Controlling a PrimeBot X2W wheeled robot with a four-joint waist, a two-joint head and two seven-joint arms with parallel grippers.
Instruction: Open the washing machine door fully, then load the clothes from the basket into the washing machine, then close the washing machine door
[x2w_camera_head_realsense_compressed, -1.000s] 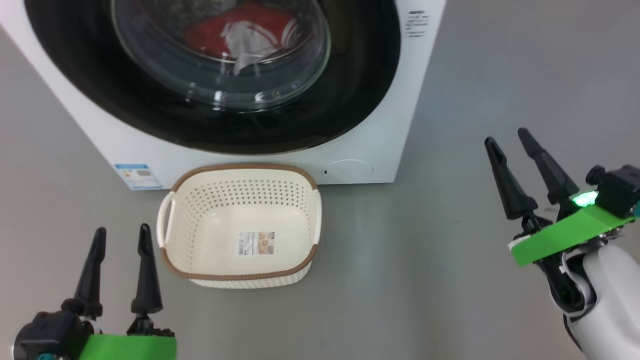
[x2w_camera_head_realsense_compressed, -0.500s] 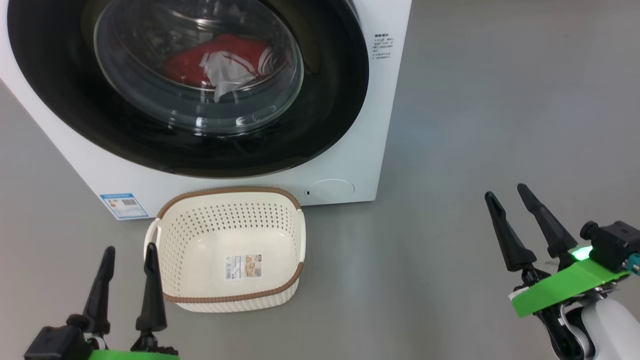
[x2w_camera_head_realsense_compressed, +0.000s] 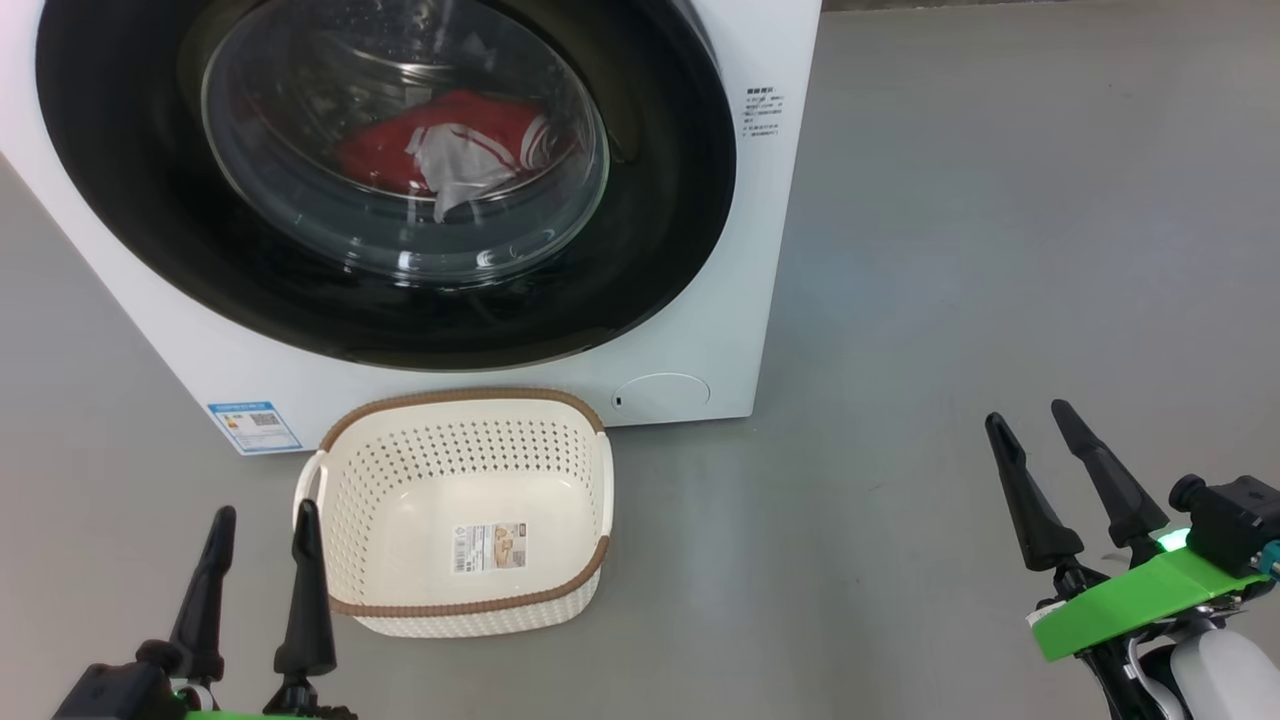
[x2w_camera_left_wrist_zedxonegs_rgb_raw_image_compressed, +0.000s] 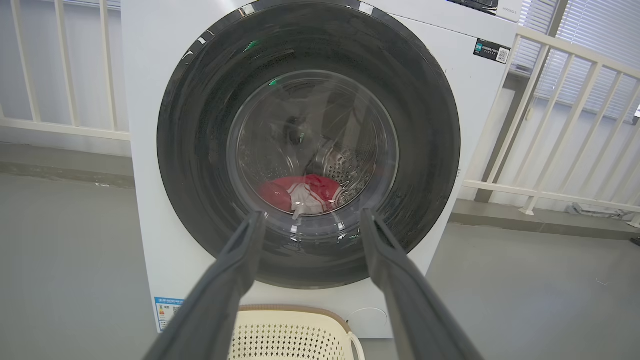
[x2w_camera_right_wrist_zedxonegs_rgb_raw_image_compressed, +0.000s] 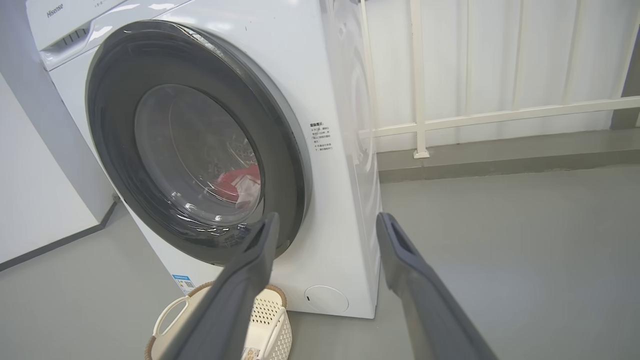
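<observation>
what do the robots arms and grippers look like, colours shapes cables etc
The left gripper and right gripper each have two long, tapered black fingers with pointed tips. The right one's base is a bright green plate carrying a black camera block beside a lit green light. Thin cables loop at the wrist, and the forearm is smooth and pale white.

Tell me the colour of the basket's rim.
Brown with a woven look, edging the cream-white basket; the head view shows it best.

Hisense is printed near the top of the washing machine (x2w_camera_right_wrist_zedxonegs_rgb_raw_image_compressed: 300, 60); its blue label (x2w_camera_head_realsense_compressed: 254, 426) is too small to read.
</observation>
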